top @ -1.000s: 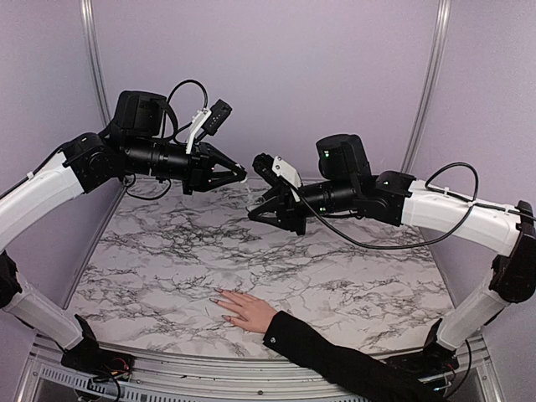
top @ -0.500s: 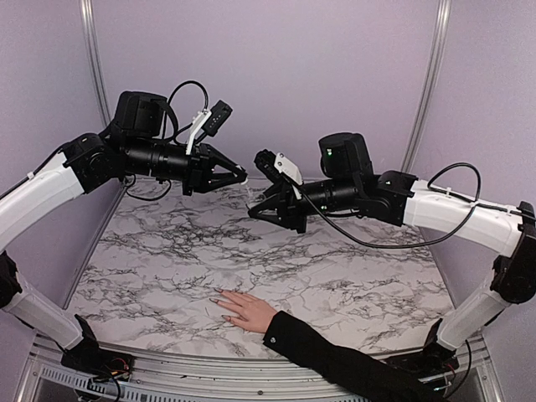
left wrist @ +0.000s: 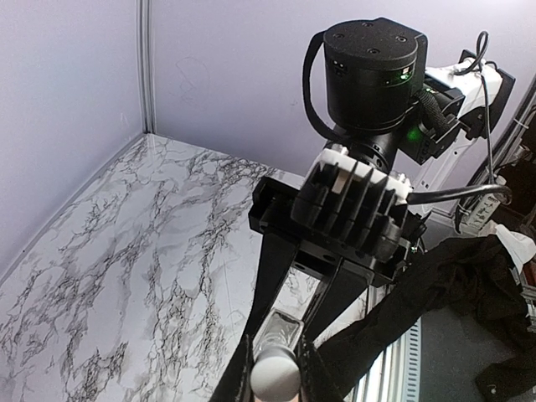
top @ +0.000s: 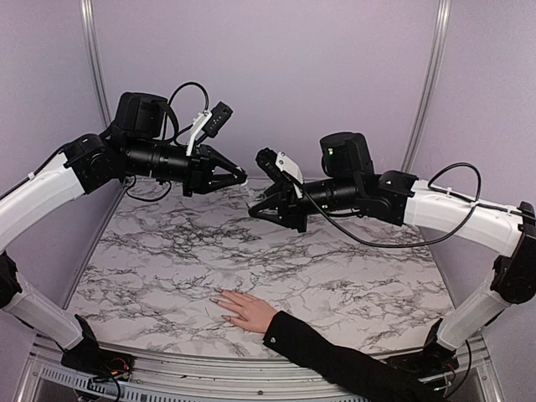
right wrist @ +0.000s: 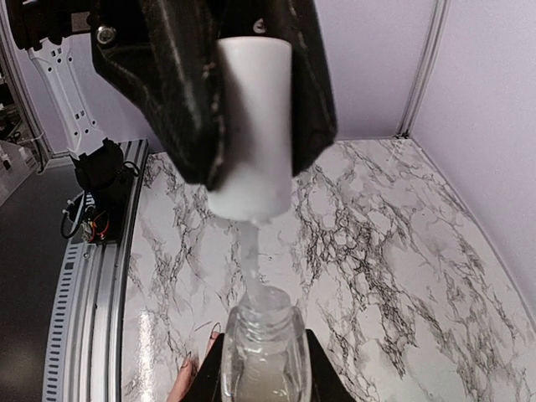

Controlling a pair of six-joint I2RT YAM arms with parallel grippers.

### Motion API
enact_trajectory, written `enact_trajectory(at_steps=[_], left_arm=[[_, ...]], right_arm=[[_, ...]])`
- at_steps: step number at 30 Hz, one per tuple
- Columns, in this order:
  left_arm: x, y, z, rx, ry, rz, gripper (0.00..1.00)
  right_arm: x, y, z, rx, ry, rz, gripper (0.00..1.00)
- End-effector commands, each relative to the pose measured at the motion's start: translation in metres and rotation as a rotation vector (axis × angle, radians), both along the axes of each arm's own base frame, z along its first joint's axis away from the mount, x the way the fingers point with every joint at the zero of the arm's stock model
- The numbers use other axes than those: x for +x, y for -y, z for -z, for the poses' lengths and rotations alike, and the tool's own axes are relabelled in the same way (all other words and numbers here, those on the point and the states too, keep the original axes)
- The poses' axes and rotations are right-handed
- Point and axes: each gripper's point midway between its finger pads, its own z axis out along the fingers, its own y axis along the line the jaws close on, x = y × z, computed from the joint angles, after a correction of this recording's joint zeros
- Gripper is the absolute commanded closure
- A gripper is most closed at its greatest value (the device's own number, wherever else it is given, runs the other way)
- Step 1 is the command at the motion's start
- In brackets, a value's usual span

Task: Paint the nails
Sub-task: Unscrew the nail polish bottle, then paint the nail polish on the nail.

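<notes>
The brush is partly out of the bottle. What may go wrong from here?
1. The right gripper holds the open bottle in the air, seemingly tilted; polish may spill onto the table.
2. The brush under the white cap in the left gripper must reach the hand far below; it may drip, or smear skin around the tiny nails.

The nails (top: 213, 299) are tiny ovals at the fingertips of a pale hand (top: 248, 311) in a black sleeve (top: 335, 362), which lies palm down with fingers spread on the marble counter (top: 151, 251). They sit well below my left tool (top: 244, 177) and my right tool (top: 252, 210), apart from both. They are too small for me to tell their colour.
</notes>
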Motion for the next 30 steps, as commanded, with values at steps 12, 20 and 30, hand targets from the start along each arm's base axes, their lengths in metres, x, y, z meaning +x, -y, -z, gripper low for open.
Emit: enact_trajectory(at_steps=[12,20,30], left_arm=[[0.003,-0.014,-0.009,0.000,0.047,-0.052,1.00],[0.015,-0.037,0.028,0.025,-0.051,-0.243,1.00],[0.014,-0.097,0.095,0.011,-0.227,-0.578,1.00]], right_arm=[[0.006,0.018,-0.016,0.044,0.013,0.044,1.00],[0.005,0.039,-0.025,0.095,-0.003,0.139,1.00],[0.008,0.063,-0.031,0.134,-0.002,0.240,1.00]])
